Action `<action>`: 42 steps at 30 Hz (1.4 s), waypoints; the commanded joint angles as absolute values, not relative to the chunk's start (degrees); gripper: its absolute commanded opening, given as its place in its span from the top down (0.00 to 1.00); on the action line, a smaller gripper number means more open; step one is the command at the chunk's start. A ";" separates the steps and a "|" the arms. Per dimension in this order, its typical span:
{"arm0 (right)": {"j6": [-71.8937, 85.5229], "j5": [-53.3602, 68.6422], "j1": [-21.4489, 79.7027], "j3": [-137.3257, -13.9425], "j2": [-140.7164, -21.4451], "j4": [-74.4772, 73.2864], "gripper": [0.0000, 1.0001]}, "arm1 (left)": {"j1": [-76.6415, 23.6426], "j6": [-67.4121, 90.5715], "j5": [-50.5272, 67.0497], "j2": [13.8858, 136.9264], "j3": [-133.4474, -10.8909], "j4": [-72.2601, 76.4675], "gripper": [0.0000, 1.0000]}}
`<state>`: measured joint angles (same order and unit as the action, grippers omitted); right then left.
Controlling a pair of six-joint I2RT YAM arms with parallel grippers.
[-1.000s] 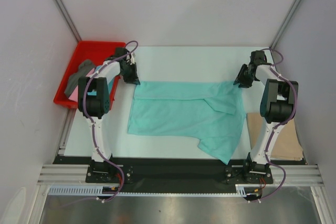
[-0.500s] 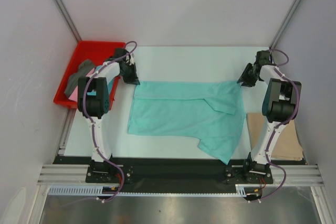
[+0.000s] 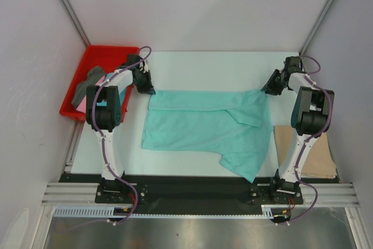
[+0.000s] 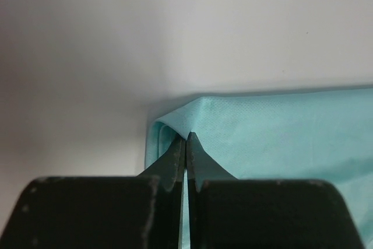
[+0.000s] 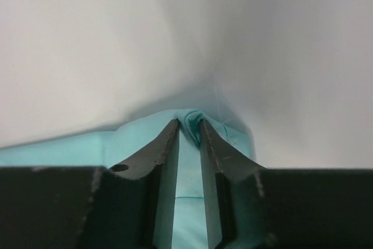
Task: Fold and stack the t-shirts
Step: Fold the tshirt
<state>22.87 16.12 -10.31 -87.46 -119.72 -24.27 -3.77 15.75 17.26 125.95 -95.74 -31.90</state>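
The blue-green t-shirt (image 3: 204, 123) lay spread across the middle of the bench (image 3: 204, 68). The left gripper (image 4: 185, 144) was pinched tight on its far-left corner, and the right gripper (image 5: 187, 123) nipped a bunched fold at its far-right corner. A tan t-shirt (image 3: 315, 155) lay by the near-right corner.

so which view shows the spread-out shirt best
Top external: the whole spread-out shirt shows. Each wrist view shows only one corner, pinched by the left gripper or the right gripper.
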 commanded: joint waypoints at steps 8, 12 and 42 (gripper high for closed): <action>24.52 9.85 -12.13 -88.07 -117.95 -23.11 1.00 | -3.34 18.54 17.14 125.42 -95.54 -29.09 1.00; 24.70 7.83 -12.30 -87.71 -118.03 -23.73 1.00 | -3.34 18.63 15.12 125.77 -95.45 -28.92 1.00; 24.70 10.02 -11.87 -88.77 -119.62 -23.91 0.99 | -3.34 20.48 19.60 123.31 -95.36 -26.02 1.00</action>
<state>24.82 9.98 -11.81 -87.44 -119.79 -24.56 -3.73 19.62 18.48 126.04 -95.55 -28.14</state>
